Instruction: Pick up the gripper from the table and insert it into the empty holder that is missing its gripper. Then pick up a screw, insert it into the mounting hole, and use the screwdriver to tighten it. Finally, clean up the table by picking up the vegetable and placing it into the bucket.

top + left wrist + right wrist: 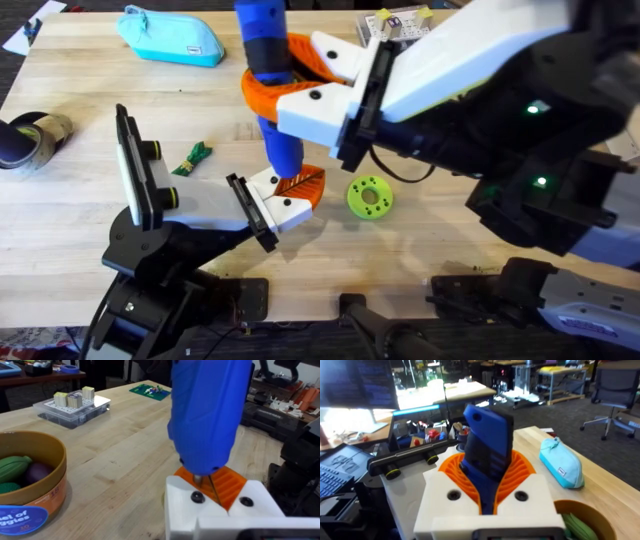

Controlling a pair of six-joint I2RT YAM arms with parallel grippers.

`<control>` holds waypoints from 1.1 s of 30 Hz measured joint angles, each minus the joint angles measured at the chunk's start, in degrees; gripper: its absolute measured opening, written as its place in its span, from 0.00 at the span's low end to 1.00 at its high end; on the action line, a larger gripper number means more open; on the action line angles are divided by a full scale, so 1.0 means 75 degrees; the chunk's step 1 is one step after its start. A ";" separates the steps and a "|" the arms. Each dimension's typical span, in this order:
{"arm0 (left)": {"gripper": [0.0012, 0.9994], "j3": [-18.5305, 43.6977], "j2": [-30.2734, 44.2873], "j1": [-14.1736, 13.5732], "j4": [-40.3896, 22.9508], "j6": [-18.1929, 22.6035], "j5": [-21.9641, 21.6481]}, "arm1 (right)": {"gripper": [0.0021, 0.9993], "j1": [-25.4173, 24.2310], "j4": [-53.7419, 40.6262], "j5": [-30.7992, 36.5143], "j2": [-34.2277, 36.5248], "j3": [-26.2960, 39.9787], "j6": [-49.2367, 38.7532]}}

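Observation:
The blue screwdriver (272, 95) stands nearly upright, and my right gripper (268, 72) is shut on its upper body with orange ribbed pads (520, 467). Its thin metal tip (216, 491) comes down on the white block with the orange wedge, the gripper (290, 190), which sits against the black holder (250, 210) at my left gripper (283, 198). Two black screw heads (197, 496) show on that block. A small green vegetable (192, 155) lies on the table left of the screwdriver. The orange bucket (30, 485) holds several toy vegetables.
A lime-green disc (370, 197) lies right of the holder. A light-blue pouch (170, 36) lies at the back left, a tape roll (25, 140) at the left edge, a clear parts box (395, 25) at the back. The right arm spans the table's right half.

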 joint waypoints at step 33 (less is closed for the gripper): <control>0.01 0.0000 0.0020 0.0005 -0.0058 -0.0030 -0.0022 | 0.10 -0.2081 -0.5109 0.2196 -0.2882 0.0013 -0.1131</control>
